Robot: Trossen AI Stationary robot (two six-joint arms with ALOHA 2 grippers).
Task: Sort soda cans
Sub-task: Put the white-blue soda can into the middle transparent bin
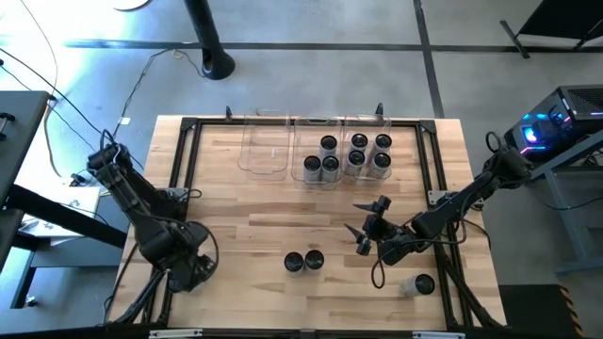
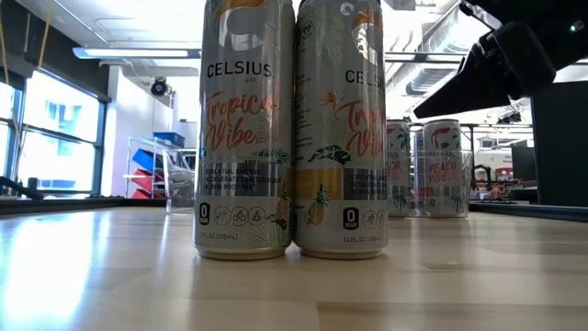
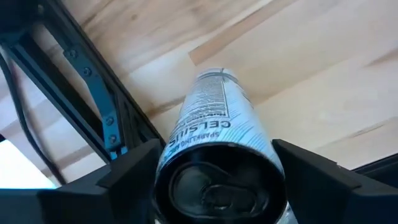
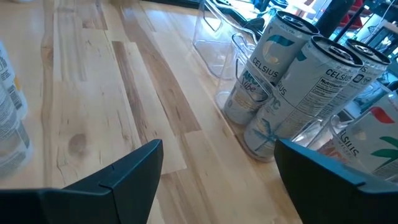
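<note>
Right gripper open over the middle-right of the table, dark angular fingers spread wide with only bare wood between them. Left gripper low at the near-left corner, wedge-shaped fingers closing on the sides of a can: smooth white cylinder, fine black print, dark recessed top with pull tab facing the wrist camera.

Table: pale butcher-block planks with visible grain and seams, framed by black metal rails. Dark jointed arms, cable-wrapped, reaching in from both sides.

3 clear bins, thin glossy plastic with rounded corners, in a row along the far edge. Left bin holding no cans. Middle bin with 3 upright cans, seen from the right wrist as pale silver-white with teal print. Right bin with 4 upright cans, dark round tops ringed in silver; the one nearest the right wrist camera white with red and green artwork.

2 standing cans touching side by side at the near-middle of the table, tall slim cylinders in the low view, silvery-white with orange script and pineapple artwork. 1 can standing upright near the right rail, pale body, dark top.

Grey concrete floor around the table, black pole base behind it.
</note>
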